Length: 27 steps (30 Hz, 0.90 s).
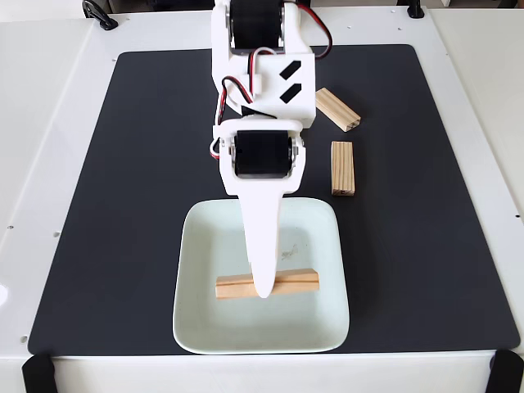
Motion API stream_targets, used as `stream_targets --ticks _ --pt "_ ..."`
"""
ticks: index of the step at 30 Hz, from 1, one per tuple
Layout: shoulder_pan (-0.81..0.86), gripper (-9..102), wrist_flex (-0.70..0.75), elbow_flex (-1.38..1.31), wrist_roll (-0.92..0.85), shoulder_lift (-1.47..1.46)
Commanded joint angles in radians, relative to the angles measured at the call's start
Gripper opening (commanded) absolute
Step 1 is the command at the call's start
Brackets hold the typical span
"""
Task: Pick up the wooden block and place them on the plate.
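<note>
While the gripper (264,291) points down over the plate (201,327), its tip is at a block (299,280) lying there; I cannot tell the jaws' opening; two more blocks (342,168) (337,109) lie on the mat (426,205) beyond.

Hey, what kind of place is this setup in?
Probably a hobby or lab robot workbench: a white table with a black mat, a small white arm's tool over a plate, and wooden blocks.
</note>
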Motion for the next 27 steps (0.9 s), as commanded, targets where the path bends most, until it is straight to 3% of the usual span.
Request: stream_targets --ticks 1,6,16,27 --pt "0.008 -1 -0.003 -0.183 0.008 -0.074" --pt "0.011 -1 0.000 -0.236 0.008 -0.143" --pt "0.011 -1 0.152 -0.239 0.006 -0.149" --pt "-0.006 -1 0.147 -0.253 0.089 -0.160"
